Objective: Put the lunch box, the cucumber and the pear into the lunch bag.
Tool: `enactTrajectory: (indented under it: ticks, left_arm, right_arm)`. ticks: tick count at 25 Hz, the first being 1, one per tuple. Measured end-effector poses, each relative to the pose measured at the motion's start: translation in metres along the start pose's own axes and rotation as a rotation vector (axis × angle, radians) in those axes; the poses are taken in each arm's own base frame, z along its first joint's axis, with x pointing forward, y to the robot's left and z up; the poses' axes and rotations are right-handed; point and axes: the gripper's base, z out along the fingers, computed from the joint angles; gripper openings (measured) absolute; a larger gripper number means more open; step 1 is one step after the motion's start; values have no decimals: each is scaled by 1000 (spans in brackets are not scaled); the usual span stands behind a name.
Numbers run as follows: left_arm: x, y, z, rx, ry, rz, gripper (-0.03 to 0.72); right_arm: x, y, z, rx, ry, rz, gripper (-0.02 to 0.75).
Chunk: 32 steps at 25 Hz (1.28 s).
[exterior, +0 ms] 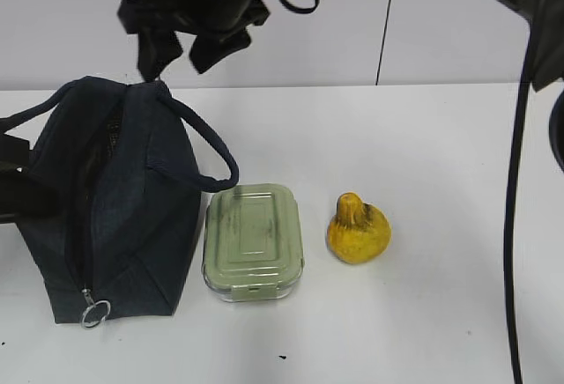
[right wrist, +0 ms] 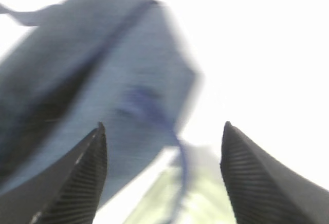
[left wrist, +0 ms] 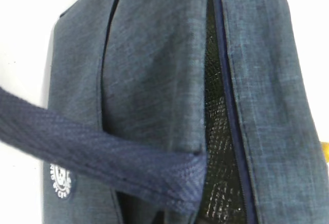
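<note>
Right end effector (right wrist: 163, 131) spread apart above lunch bag (exterior: 123, 199); its white round badge (left wrist: 61, 181) unreadable.

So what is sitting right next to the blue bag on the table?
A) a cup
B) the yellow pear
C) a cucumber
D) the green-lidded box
D: in the exterior view the lunch box sits right beside the lunch bag, with the pear further right, past the box.
</note>
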Motion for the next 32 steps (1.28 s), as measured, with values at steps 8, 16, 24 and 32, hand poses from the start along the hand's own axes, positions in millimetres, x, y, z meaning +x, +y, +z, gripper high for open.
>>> enactTrajectory:
  ticks: [8, 16, 24, 32]
  left_arm:
    - [0, 0, 0, 0, 0, 0, -16]
    - [0, 0, 0, 0, 0, 0, -16]
    - [0, 0, 0, 0, 1, 1, -16]
    - [0, 0, 0, 0, 1, 1, -16]
  right_arm:
    - [15, -24, -41, 344, 55, -60, 520]
    - [58, -35, -65, 446, 182, -27, 517]
    - [98, -45, -59, 409, 310, 48, 513]
    - [129, -46, -32, 346, 427, 80, 512]
